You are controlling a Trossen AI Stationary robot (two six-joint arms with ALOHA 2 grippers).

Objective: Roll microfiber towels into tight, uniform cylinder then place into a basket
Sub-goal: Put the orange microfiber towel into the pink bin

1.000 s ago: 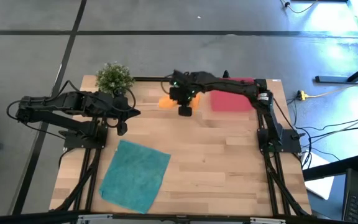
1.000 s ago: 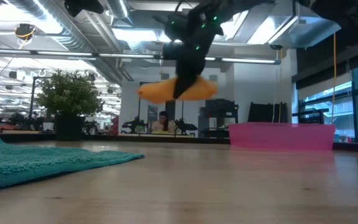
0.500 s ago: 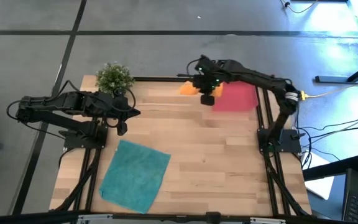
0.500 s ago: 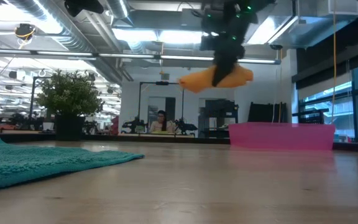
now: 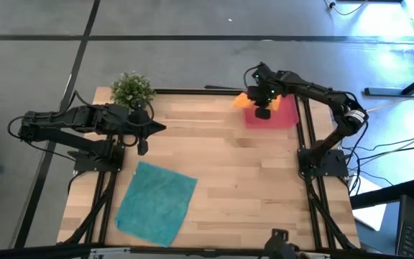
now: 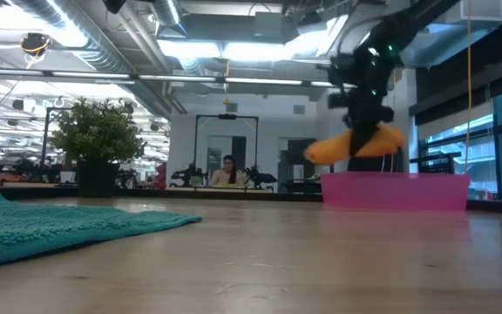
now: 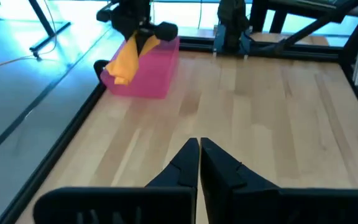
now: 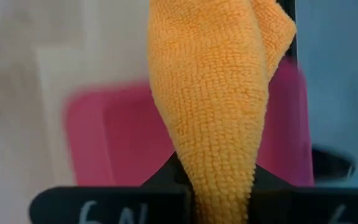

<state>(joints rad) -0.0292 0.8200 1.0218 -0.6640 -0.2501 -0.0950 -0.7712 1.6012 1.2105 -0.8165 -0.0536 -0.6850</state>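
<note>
Wooden slatted table (image 5: 228,173) in an open workshop hall with ceiling lights. A small green plant (image 5: 132,89) stands at the far left corner. The pinkish-red basket (image 5: 282,115) sits at the far right corner. The right gripper (image 5: 262,111) hangs above the basket's left end, fingers clamped on the rolled orange towel (image 6: 356,146), which sags to both sides of the grip, clear of the basket rim in the low view. The teal towel (image 5: 157,202) lies flat and unrolled at the near left. The left gripper (image 7: 199,160) waits beside the plant, fingers closed together, holding nothing.
</note>
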